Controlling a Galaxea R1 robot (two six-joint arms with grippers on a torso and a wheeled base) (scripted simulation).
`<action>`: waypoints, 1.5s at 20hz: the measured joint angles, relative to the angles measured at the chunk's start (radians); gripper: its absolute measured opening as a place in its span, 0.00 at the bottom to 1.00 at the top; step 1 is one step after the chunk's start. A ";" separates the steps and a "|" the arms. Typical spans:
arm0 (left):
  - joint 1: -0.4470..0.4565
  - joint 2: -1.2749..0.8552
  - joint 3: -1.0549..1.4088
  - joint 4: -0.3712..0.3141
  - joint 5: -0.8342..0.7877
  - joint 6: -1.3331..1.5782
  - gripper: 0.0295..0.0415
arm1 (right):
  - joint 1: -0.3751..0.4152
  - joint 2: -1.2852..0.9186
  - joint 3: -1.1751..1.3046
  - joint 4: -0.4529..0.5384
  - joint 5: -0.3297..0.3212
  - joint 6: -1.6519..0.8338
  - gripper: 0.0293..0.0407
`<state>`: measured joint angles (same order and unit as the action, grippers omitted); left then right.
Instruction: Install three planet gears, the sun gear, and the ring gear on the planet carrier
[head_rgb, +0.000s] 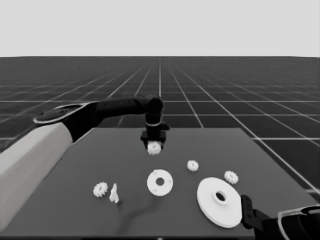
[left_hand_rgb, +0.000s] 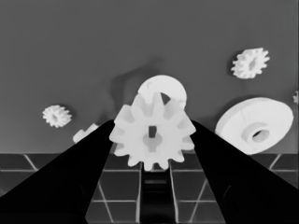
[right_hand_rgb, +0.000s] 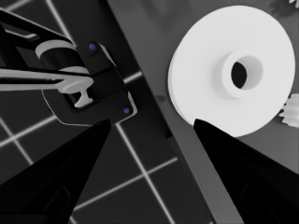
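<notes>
The left claw (head_rgb: 154, 145) is over the far middle of the worktop (head_rgb: 75, 170), and its two fingers are closed on one gear (head_rgb: 154, 148), which sits between them at their tips. In the left wrist view the gear (left_hand_rgb: 153, 131) shows its flat face and centre hole to the camera, gripped at its toothed rim on both sides. I judge it is held this way so the hole can go down on a pin.

The smaller round part (head_rgb: 160, 182) lies nearer, in the middle of the worktop, with nothing on it yet. Three more gears lie loose: one at the left (head_rgb: 100, 189) just beside the thin white piece (head_rgb: 114, 194), and two at the right (head_rgb: 193, 165) (head_rgb: 231, 177). The larger round part (head_rgb: 219, 201) lies flat at the near right.

The right claw (right_hand_rgb: 152, 128) waits at the near right corner, its fingers apart and empty, probably to keep out of the way.
</notes>
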<state>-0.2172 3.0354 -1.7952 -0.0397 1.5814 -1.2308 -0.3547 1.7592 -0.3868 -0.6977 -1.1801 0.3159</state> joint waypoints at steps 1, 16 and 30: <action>0.000 0.004 -0.007 0.000 0.000 0.002 0.14 | 0.000 0.000 0.000 0.000 0.000 0.000 0.81; 0.340 0.061 -0.177 0.310 -0.141 0.094 0.71 | 0.000 0.000 0.000 0.000 0.000 0.000 0.81; 0.007 0.008 -0.010 0.009 -0.002 0.001 0.75 | 0.000 0.000 0.000 0.000 0.000 0.000 0.81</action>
<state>-0.2098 3.0434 -1.8054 -0.0311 1.5791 -1.2301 -0.3547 1.7592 -0.3868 -0.6977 -1.1801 0.3159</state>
